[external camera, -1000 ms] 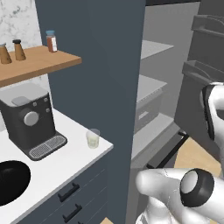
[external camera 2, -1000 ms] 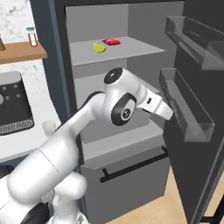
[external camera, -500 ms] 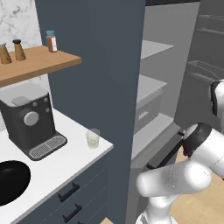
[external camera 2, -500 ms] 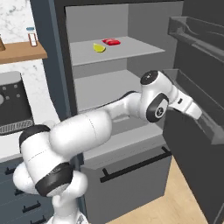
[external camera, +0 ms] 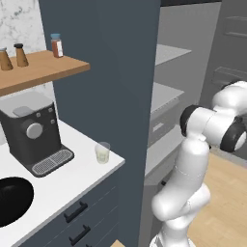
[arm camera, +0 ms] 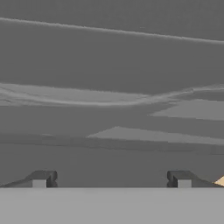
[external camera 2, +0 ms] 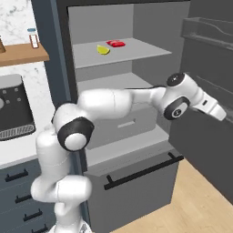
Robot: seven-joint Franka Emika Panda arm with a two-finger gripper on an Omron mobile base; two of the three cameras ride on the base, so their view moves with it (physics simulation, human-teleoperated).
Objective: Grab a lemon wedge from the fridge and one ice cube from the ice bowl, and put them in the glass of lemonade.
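Fingers (arm camera: 43, 178) spread wide with nothing between them — in my hand view the two tips sit far apart, facing blank grey door panel. From the right base camera I've got the gripper (external camera 2: 223, 114) stretched out to the right, up against the inside of the open fridge (external camera 2: 150, 68) door, low beside its racks.

What the next move turns on: the lemon wedge (external camera 2: 103, 49) lies up and to the left of the fingers, on the upper shelf, well apart from them. I read it as lying flat, long axis roughly across the shelf, with a red item (external camera 2: 116, 43) just beside it on the right. I judge I'll have to pull the hand off the door, swing it left and lift to reach that shelf.

Left to right in the left base view: the ice bowl (external camera: 12, 200) at the counter's near left edge, the coffee machine (external camera: 31, 132), then the glass (external camera: 102, 152) near the counter's right edge, all apart from one another. I can't make out a cube in the bowl.

The shelf around the wedge looks open, with free room above. A wooden floor (external camera 2: 182, 200) runs under the door.
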